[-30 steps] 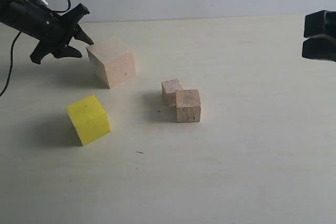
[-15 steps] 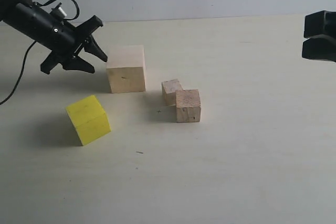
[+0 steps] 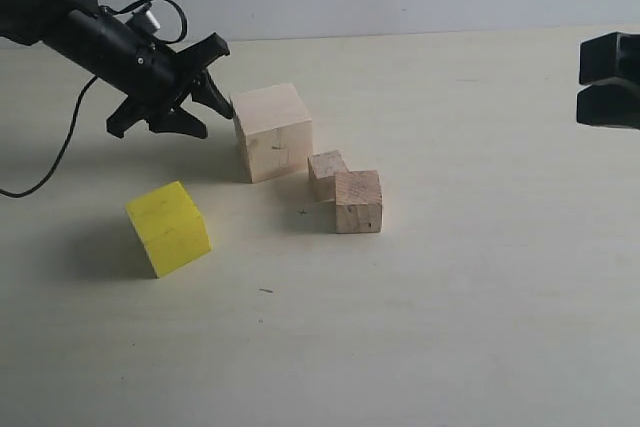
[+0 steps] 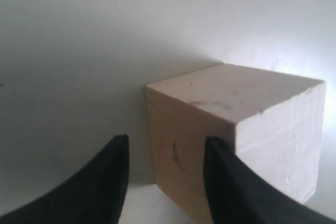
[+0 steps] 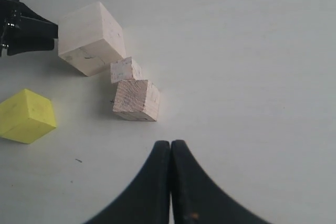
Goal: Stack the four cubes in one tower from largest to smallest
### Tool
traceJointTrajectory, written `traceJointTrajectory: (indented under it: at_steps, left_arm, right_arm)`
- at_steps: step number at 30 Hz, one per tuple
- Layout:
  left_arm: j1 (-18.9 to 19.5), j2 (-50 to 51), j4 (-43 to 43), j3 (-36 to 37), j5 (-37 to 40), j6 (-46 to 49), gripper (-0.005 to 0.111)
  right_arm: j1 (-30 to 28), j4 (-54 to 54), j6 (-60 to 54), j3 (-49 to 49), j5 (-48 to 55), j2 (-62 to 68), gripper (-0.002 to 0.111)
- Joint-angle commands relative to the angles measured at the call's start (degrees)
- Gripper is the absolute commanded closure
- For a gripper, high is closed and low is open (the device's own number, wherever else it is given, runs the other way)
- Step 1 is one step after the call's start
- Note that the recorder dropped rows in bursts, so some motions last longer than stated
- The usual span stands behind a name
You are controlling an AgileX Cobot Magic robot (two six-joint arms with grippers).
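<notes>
The large pale cube (image 3: 272, 132) has slid right across the desk (image 3: 450, 297) since a second ago, and it has turned as it went, with the left tool (image 3: 212, 112) following behind it all the way. Now that cube sits near the middle, its near right corner just beside the smallest cube (image 3: 326, 172); whether they touch, I can't tell.

The left tool has its jaws spread. The cube is not between them: it lies to the tool's right, and the wrist view shows one jaw up against the cube's face and the other out over bare desk. This is a shove, not a grip. The right tool (image 3: 610, 77) hangs at the far right edge, jaws pressed together on nothing, well apart from every cube.

Four cubes are out: one pale, one yellow cube (image 3: 168, 229) and two small wooden ones, the smallest touching the mid-size cube (image 3: 358, 201). None is stacked yet.

If the pale cube is to be the base, yellow should go on next. It stands on the left side, towards the camera from the left tool, so the left arm is much the nearer one.
</notes>
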Motion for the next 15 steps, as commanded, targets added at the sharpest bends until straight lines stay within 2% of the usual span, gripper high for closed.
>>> traceJointTrajectory:
  at_steps: [1, 7, 15]
  left_arm:
    - [-0.1, 1.0, -0.5, -0.5, -2.9, 0.3, 0.062]
    - [-0.1, 3.4, -1.9, -0.5, -3.3, 3.0, 0.062]
    - [-0.1, 3.6, -6.3, -1.9, -9.6, 5.7, 0.062]
  right_arm:
    - [0.3, -0.4, -0.4, -0.5, 0.7, 0.1, 0.108]
    - [0.3, -0.5, -0.4, -0.5, 0.7, 0.1, 0.108]
    - [0.3, -0.7, -0.4, -0.5, 0.7, 0.1, 0.108]
